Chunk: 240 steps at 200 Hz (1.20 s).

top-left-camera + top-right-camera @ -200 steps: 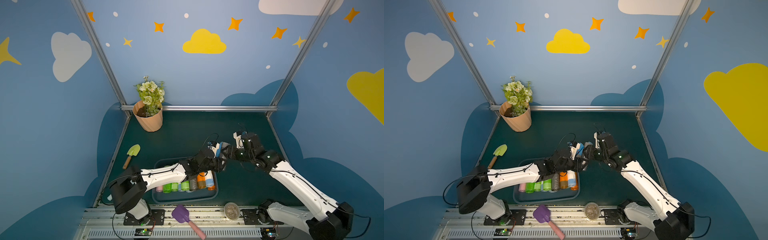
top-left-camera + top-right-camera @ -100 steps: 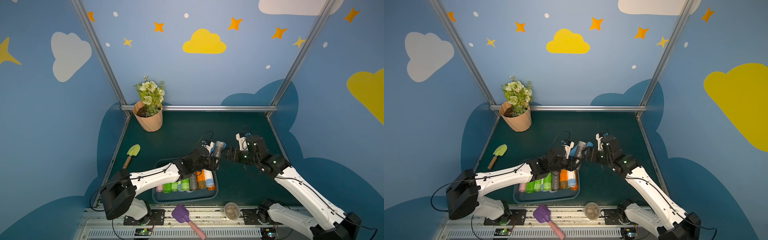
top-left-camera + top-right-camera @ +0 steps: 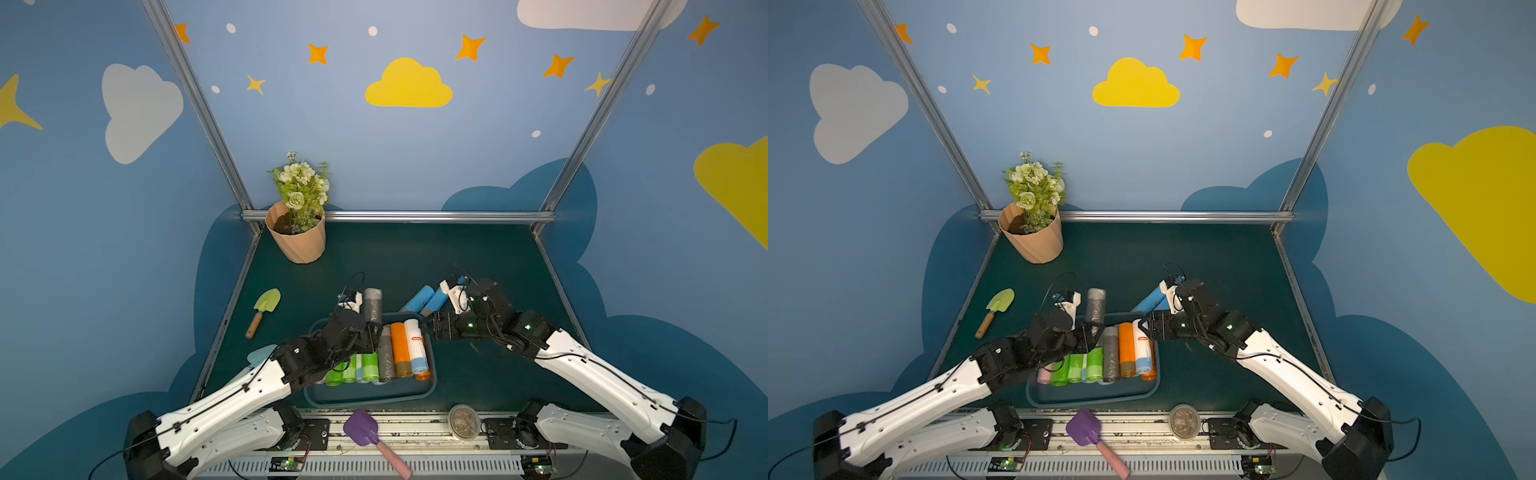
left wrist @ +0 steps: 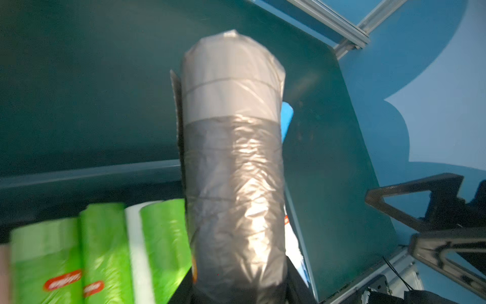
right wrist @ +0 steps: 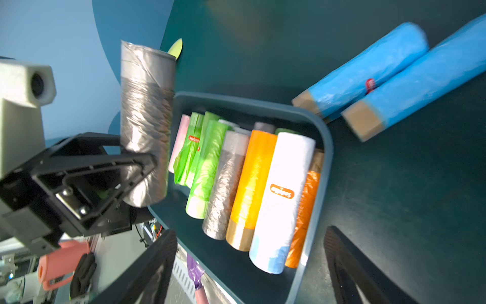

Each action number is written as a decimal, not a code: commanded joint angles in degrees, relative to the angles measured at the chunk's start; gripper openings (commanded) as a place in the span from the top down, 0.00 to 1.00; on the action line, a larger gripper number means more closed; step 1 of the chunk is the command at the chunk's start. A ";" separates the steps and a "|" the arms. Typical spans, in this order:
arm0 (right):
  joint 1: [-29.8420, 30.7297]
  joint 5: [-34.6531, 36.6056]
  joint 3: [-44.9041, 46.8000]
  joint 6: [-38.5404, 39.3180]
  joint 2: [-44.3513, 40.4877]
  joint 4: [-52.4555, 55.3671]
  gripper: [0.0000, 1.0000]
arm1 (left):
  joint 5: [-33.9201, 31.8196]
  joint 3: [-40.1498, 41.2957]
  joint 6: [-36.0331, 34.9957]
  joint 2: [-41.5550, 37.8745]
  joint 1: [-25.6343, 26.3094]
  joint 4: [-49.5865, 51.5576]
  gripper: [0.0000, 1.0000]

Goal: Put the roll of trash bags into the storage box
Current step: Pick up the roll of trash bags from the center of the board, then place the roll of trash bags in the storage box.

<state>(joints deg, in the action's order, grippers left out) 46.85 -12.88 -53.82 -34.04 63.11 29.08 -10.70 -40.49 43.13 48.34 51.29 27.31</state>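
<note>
The roll of trash bags (image 3: 372, 304), a grey cylinder in crinkly shiny film with a paler band at one end, hangs over the storage box's (image 3: 370, 401) far rim, the left pincer (image 3: 371, 329) clamped near its other end. The right pincer (image 3: 426, 327) stands apart, empty.

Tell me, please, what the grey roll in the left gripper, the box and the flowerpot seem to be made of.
The held grey roll: thin plastic film, glossy; it crinkles and catches highlights. The box: probably hard plastic, smooth, dull blue-grey, with moulded rounded corners and rim. The flowerpot: peach, matte, ribbed; plastic or ceramic, the look leaves it open.
</note>
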 commanded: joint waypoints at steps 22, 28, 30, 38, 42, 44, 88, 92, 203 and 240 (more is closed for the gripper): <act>4.62 0.82 -3.56 -0.49 3.47 -3.10 0.15 | -3.91 5.14 8.89 -6.66 -0.40 11.68 0.57; 5.18 0.85 -3.69 -0.63 3.85 -3.39 0.15 | -3.64 5.60 9.35 -6.56 -0.42 11.87 0.57; 5.33 0.84 -3.73 -0.66 3.95 -3.54 0.15 | -3.63 5.71 9.56 -6.45 -0.45 11.88 0.57; 6.02 0.83 -3.89 -0.84 4.50 -3.58 0.15 | -3.40 6.19 9.96 -5.97 -0.49 12.12 0.57; 6.26 0.84 -3.96 -0.93 4.69 -3.60 0.15 | -3.37 6.34 10.23 -5.69 -0.49 12.22 0.57; 6.37 0.89 -4.00 -0.98 4.84 -3.62 0.14 | -3.36 6.42 10.35 -5.53 -0.49 12.23 0.57; 7.73 1.46 -3.24 -1.93 5.71 -3.76 0.14 | -1.78 8.58 9.44 -3.59 -0.63 9.32 0.57; 7.73 1.49 -3.18 -2.03 5.71 -3.66 0.15 | -1.36 8.73 9.14 -3.32 -0.69 8.97 0.56; 8.10 1.46 -4.16 -1.75 6.72 -2.81 0.15 | 1.32 12.00 6.90 -1.60 -0.65 3.75 0.56; 8.08 1.63 -4.19 -1.48 6.88 -2.54 0.14 | 1.42 12.53 6.96 -1.01 -0.73 3.03 0.56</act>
<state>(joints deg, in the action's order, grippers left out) 54.61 -11.60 -56.34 -35.79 69.76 26.37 -9.30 -28.47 50.83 47.18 50.74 32.10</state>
